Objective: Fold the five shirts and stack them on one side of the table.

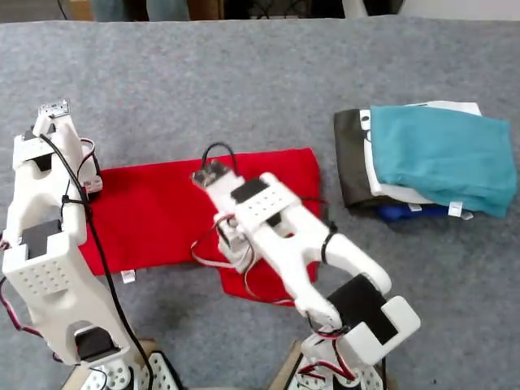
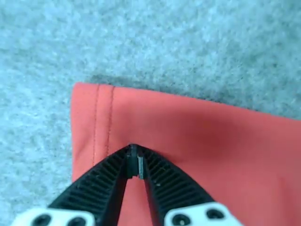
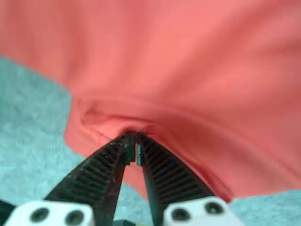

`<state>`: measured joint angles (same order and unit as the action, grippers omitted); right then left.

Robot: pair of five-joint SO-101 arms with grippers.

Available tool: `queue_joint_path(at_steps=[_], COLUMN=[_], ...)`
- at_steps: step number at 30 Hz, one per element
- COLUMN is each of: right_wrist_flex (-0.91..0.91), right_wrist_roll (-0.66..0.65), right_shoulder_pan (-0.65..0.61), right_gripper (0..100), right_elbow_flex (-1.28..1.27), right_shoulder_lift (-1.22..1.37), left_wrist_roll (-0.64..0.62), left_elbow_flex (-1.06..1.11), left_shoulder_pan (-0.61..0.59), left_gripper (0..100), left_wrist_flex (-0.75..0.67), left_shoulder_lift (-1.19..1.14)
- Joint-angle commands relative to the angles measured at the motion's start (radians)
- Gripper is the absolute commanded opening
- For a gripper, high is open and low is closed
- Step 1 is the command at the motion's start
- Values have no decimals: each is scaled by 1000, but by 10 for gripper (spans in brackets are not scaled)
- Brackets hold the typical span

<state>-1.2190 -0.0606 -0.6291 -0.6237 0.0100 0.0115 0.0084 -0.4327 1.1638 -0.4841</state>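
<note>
At the 9 o'clock edge of the red shirt (image 1: 154, 215), the left tool (image 2: 135, 157) is closed tip to tip on the cloth, just inside the stitched hem. The fabric around it lies flat, so how much is caught cannot be told. The right tool (image 3: 135, 143) is likewise closed and pinches a gathered ridge of the same shirt close to its 6 o'clock edge. The shirt lies spread on the grey surface (image 1: 244, 81) at centre. Well apart at 3 o'clock sits the stack (image 1: 382, 175), with a teal shirt (image 1: 443, 154) on top and white, dark and blue layers below.

Step in hand, as judged: the fold of the last shirt, four being already stacked. The next move probably calls for the left tool to stay put while the right tool draws its edge toward 6 o'clock, keeping the cloth taut between them so that it lies without creases.

The high view gives part of the shirt's outline, its distance from the stack, and a loose flap at 6 o'clock under the right arm. The wrist views supply what the arms hide there: the meeting of the tips, the hem stitching, and the pucker that confirms the right tool's hold.
</note>
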Motion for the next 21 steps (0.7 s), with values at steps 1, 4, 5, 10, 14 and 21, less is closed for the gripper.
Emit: queue_joint_path(at_steps=[1,4,5,10,14,21], right_wrist_flex=[-8,-8,-8,-2,-48,-155], right_wrist_roll=[0,-2,-2,-17,-161,-321], right_shoulder_pan=[-61,-97,-107,-172,-176,-38], right_gripper=[13,13,13,13,13,13], right_elbow_flex=[-64,-148,-179,-335,-332,-147], right_shoulder_lift=[-90,-205,-245,-412,-519,-673], left_wrist_roll=[-3,-3,-3,-3,-3,-3], left_elbow_flex=[-28,-25,-25,-22,-21,-19], left_shoulder_pan=[4,4,4,4,4,4], left_gripper=[29,29,29,29,29,29], left_wrist_flex=[-2,-2,-2,-2,-2,2], left_shoulder_lift=[-6,-6,-6,-6,-6,-6])
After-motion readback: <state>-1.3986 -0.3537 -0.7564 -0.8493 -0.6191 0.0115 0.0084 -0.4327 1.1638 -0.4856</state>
